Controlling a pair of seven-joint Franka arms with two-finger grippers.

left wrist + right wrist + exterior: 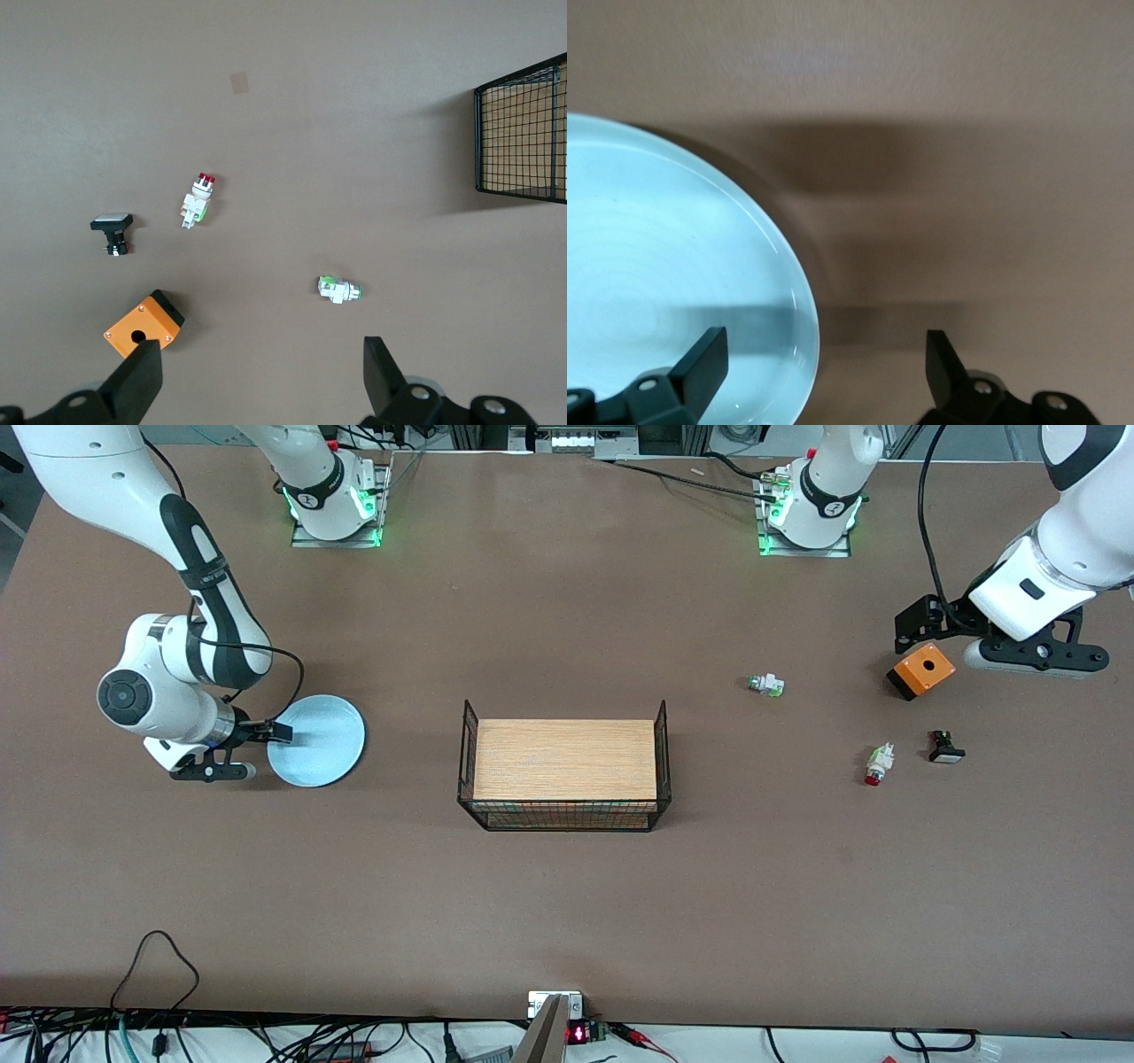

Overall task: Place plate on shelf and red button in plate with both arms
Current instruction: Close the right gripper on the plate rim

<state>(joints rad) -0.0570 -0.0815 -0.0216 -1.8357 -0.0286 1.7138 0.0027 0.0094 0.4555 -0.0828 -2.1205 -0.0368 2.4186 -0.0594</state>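
The pale blue plate [319, 742] lies flat on the table toward the right arm's end. My right gripper [276, 732] is low at its rim and open. In the right wrist view, the right gripper [824, 367] has one finger over the plate [656, 283] and the other over bare table outside the rim. The red button [879, 764] lies on its side toward the left arm's end, and it also shows in the left wrist view [197, 198]. My left gripper [917, 629] hangs open and empty over the table, above and beside the orange box [921, 670]. In its own view, the left gripper [261, 376] has nothing between its fingers.
A wire basket with a wooden tray floor [564, 762] stands mid-table. A white part with a green tip [765, 685] lies between the basket and the orange box. A black button with a white cap [945, 747] lies beside the red button.
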